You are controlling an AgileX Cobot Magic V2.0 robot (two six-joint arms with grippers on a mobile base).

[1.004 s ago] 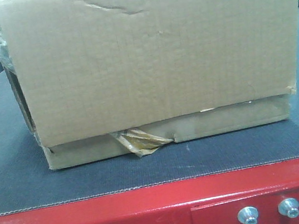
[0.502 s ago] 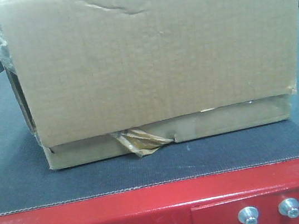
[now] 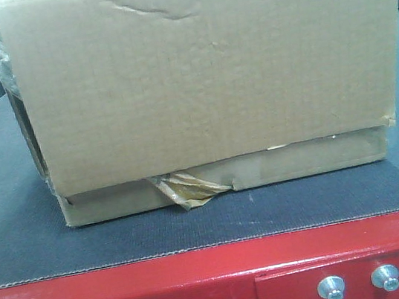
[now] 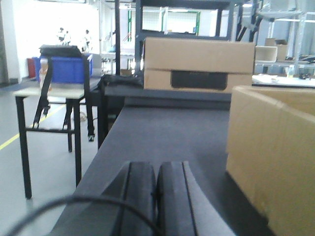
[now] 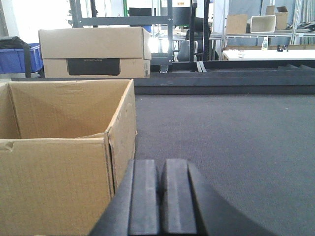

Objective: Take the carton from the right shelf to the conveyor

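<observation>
The carton (image 3: 204,81) sits on the conveyor (image 3: 196,229), held by neither gripper. The left gripper (image 4: 156,196) has its fingers pressed together with nothing between them, low over the belt, the carton just to its right. The right gripper (image 5: 161,196) is likewise closed and empty, the open-topped carton just to its left. Farther back stand a second cardboard box (image 5: 93,51) and a blue bin (image 4: 64,69) on a small bench (image 4: 49,93).

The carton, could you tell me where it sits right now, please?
The carton rests on the conveyor belt, filling the front view just behind the red frame; the shut left gripper and right gripper flank it, holding nothing.
</observation>
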